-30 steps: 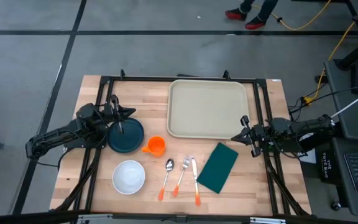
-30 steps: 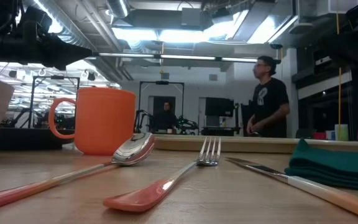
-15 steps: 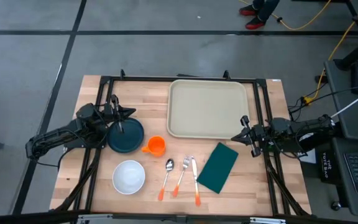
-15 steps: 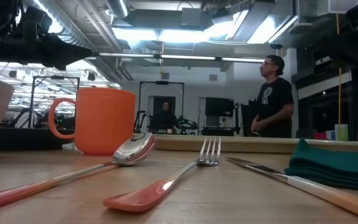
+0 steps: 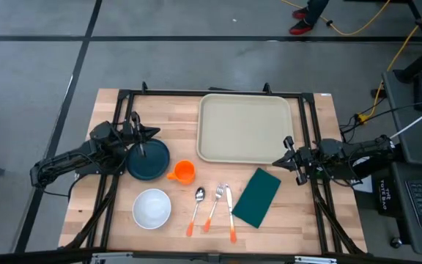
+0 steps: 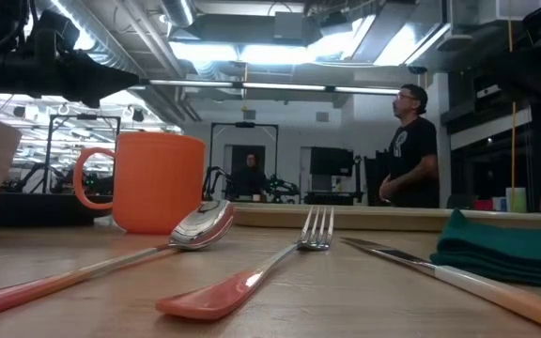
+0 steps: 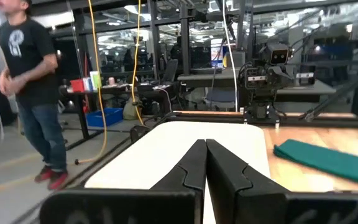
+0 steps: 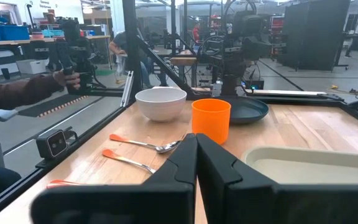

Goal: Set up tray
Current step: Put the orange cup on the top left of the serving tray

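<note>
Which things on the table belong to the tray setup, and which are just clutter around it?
For the job:
tray, empty
plate
bowl
orange mug
spoon, fork, knife
green napkin

Not part of it:
person beyond the table
yellow cable on the floor

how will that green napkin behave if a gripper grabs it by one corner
The green napkin looks like folded cloth, with soft layered edges in the low view, so it would probably droop and perhaps unfold. It looks light, and lying flat on the bare wooden table, it may slide if pushed.
</note>
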Available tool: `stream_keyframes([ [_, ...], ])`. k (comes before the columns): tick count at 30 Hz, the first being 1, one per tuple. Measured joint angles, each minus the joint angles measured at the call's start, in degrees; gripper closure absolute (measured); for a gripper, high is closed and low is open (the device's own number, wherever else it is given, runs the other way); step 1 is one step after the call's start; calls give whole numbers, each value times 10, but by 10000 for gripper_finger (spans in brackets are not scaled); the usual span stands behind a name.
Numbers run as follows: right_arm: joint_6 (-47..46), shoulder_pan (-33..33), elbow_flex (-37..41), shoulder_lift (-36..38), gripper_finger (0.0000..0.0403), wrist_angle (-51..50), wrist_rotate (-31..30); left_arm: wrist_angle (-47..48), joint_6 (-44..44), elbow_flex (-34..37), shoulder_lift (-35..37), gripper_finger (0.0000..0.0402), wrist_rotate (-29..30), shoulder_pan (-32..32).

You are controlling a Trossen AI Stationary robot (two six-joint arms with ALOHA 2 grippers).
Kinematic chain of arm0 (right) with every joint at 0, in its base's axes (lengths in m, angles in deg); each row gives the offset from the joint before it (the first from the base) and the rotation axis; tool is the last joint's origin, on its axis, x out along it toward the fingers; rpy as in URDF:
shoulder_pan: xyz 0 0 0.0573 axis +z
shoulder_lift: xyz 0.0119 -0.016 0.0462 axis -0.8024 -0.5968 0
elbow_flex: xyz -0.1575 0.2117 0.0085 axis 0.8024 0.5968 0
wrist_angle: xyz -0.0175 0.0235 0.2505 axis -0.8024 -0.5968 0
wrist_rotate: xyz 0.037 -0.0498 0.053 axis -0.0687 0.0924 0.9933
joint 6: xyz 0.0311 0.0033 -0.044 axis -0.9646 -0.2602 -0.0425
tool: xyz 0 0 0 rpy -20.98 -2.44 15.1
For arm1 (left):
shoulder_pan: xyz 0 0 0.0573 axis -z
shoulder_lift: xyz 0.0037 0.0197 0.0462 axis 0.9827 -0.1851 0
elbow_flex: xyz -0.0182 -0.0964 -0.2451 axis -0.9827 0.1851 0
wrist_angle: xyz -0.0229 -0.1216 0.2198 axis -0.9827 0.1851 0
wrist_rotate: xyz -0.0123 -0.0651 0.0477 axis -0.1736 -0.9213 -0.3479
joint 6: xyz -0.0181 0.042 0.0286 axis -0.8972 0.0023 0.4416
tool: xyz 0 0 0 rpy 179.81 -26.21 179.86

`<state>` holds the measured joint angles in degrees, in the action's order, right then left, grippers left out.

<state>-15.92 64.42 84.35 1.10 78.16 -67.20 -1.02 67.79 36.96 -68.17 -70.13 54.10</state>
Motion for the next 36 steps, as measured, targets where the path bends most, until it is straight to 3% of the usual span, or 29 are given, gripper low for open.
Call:
stream_keyframes([
  [9,1,0,0,0,391,0,-2,0,-27,0,0,399,0,0],
  [14,1,0,0,0,391,4,-56,0,-28,0,0,396,0,0],
  [24,-18,0,0,-3,391,9,-76,0,-28,-1,0,399,-19,0],
  [30,-43,0,-15,-45,391,8,-112,-3,-41,-8,-2,400,-33,0],
  [36,-19,-1,-80,-113,391,9,-172,-4,-57,-31,-50,400,-19,0],
])
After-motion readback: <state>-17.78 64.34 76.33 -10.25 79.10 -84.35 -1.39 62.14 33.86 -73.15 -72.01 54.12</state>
